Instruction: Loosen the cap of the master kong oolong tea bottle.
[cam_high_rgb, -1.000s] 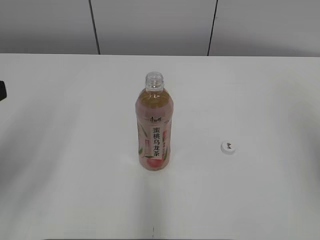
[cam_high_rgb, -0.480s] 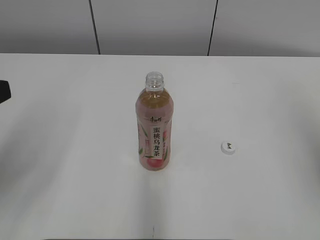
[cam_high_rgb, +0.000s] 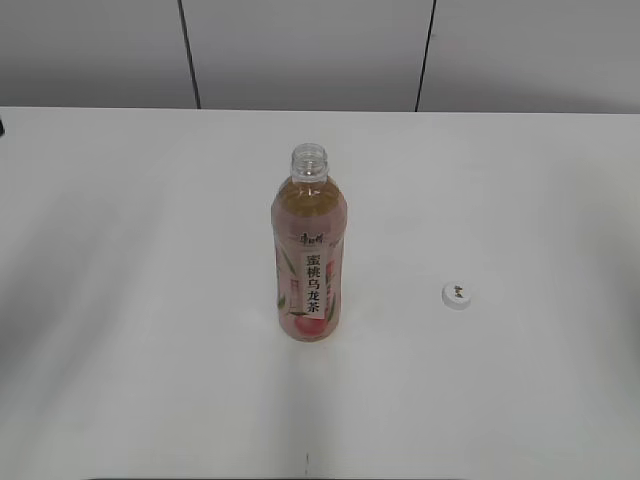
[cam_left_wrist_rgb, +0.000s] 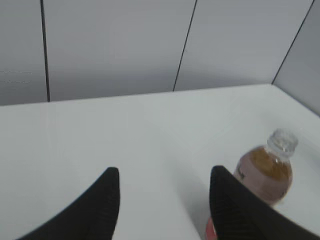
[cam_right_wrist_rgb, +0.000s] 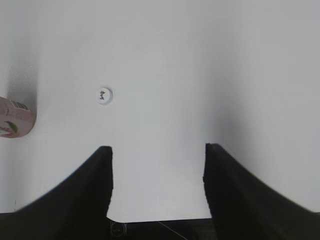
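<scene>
1. On the white bench (cam_high_rgb: 150, 300) we see the master kong oolong tea bottle (cam_high_rgb: 308, 255) standing upright near the middle, its threaded clear neck open at the top.
2. We read a white vertical strip on its pink label with black Chinese characters, 蜜桃乌龙茶; a small line of writing above the strip is too small for us to read.
3. We note the bottle is clear plastic, rounded at the shoulder, with amber tea filling it up to the shoulder and a peach picture low on the label.
4. We find the cap (cam_high_rgb: 457, 294) lying flat on the bench, well apart from the bottle on its right; it is a small round white disc with a dark mark on top that we cannot read.
5. We see the left claw (cam_left_wrist_rgb: 165, 200) in the left wrist view with its two dark, finely ribbed fingers (cam_left_wrist_rgb: 102, 205) spread apart and nothing between them; the bottle stands just beyond the right-hand finger, partly hidden by it.
6. We see the right claw (cam_right_wrist_rgb: 157, 180) likewise spread apart and empty above the smooth bench, with the cap ahead of it to the left and the bottle's base at the picture's left edge.
7. Behind the bench we see a pale grey panelled wall (cam_high_rgb: 300, 50) with thin dark seams.
</scene>
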